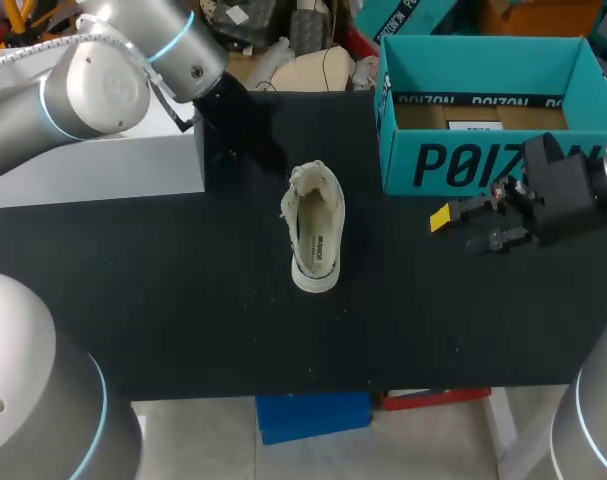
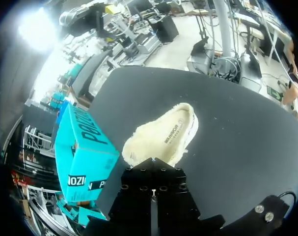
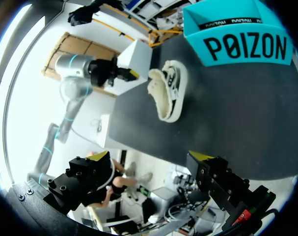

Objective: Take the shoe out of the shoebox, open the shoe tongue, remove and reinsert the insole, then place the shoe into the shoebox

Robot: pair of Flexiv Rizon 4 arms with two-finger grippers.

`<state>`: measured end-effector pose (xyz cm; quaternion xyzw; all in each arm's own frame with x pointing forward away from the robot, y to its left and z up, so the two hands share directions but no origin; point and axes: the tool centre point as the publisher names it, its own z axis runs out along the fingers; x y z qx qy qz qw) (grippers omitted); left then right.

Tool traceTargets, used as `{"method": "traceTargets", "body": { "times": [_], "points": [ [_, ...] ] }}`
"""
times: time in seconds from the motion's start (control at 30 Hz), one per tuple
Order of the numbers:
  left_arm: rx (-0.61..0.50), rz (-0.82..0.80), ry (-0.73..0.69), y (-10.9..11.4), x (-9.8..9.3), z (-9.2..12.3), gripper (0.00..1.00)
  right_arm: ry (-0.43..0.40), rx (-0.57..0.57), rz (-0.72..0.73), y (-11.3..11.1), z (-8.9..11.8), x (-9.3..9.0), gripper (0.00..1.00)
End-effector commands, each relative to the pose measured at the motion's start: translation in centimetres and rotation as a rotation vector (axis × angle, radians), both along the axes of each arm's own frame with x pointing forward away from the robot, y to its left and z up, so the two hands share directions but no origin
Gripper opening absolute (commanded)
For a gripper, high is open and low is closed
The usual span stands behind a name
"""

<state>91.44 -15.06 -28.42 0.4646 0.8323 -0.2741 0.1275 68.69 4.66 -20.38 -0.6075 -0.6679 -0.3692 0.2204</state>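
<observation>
Shoe [image 1: 313, 225] lies near-to-far, mid-table. Left gripper [image 3: 128, 73] is nearer, by the shoe's far end; it is shut. Right gripper [image 3: 151, 157] is spread wide, empty, beside shoebox [image 1: 483, 165].

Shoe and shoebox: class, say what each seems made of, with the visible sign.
Shoe: apparently cream fabric with a fluffy, fleece-like lining, shown by its fuzzy, frayed rim; the smooth pale sole looks like rubber. Shoebox: probably cardboard, with a matte teal print outside and on the inner walls, and plain brown at the bottom inside.
</observation>
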Motion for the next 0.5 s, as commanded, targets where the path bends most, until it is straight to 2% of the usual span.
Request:
{"method": "traceTargets", "body": {
  "times": [0.03,0.3,0.5],
  "points": [
    [0.009,0.089,-0.003,-0.1,0.3,0.3,0.00,0.001,-0.002,-0.001,0.1,0.0,0.0,1.00],
    [0.096,0.201,0.016,-1.2,2.8,0.4,0.00,0.001,-0.002,-0.001,0.1,0.0,0.0,1.00],
    [0.146,0.235,0.047,-2.6,4.6,-0.4,0.00,0.001,-0.002,-0.001,0.1,0.0,0.0,1.00]
  ]
}}
